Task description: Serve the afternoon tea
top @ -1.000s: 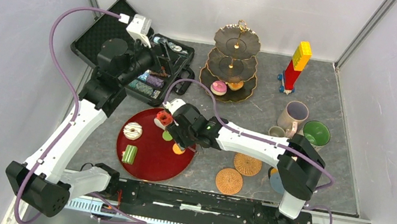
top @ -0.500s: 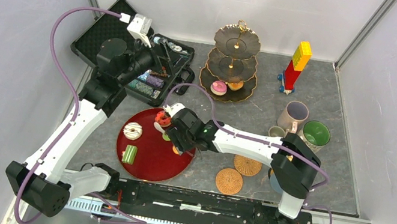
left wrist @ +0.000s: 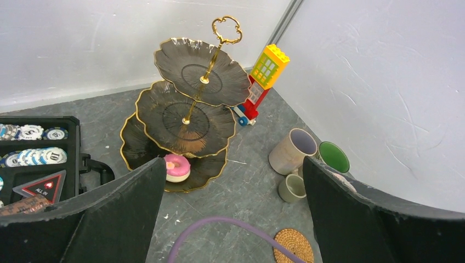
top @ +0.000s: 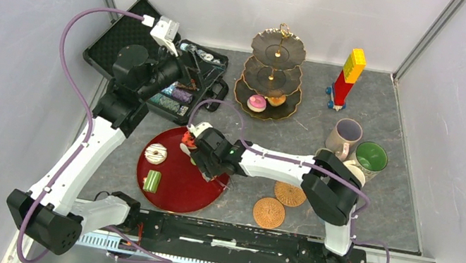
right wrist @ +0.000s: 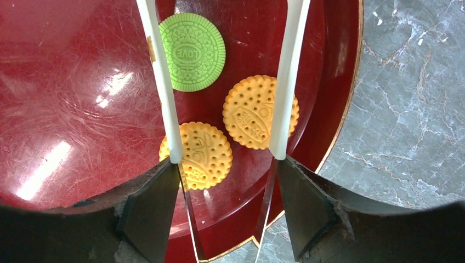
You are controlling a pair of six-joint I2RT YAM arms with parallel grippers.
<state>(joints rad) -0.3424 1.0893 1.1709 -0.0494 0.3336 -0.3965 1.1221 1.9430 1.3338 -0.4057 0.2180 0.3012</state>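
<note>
My right gripper (top: 204,152) is over the round red tray (top: 166,192) and holds the metal tongs (right wrist: 164,82). In the right wrist view the gripper (right wrist: 227,164) holds the tongs' two white-tipped arms spread above a green cookie (right wrist: 192,52) and two yellow cookies (right wrist: 196,155). A red cake (top: 190,139), a white donut (top: 155,154) and a green cake (top: 152,180) lie on the tray. The three-tier stand (top: 273,74) holds a pink donut (top: 257,103) on its bottom tier. My left gripper (top: 190,71) is open and empty, high over the black case.
A lilac mug (top: 346,135), a green-lined mug (top: 371,157) and a small grey mug (top: 324,154) stand at the right. Two woven coasters (top: 269,212) lie near the front. A red-and-yellow block tower (top: 348,76) stands at the back right. An open black case (top: 120,41) of chips is at the back left.
My right gripper with the tongs has moved down towards the tray, and its elbow has swung left. The left arm has not moved.
</note>
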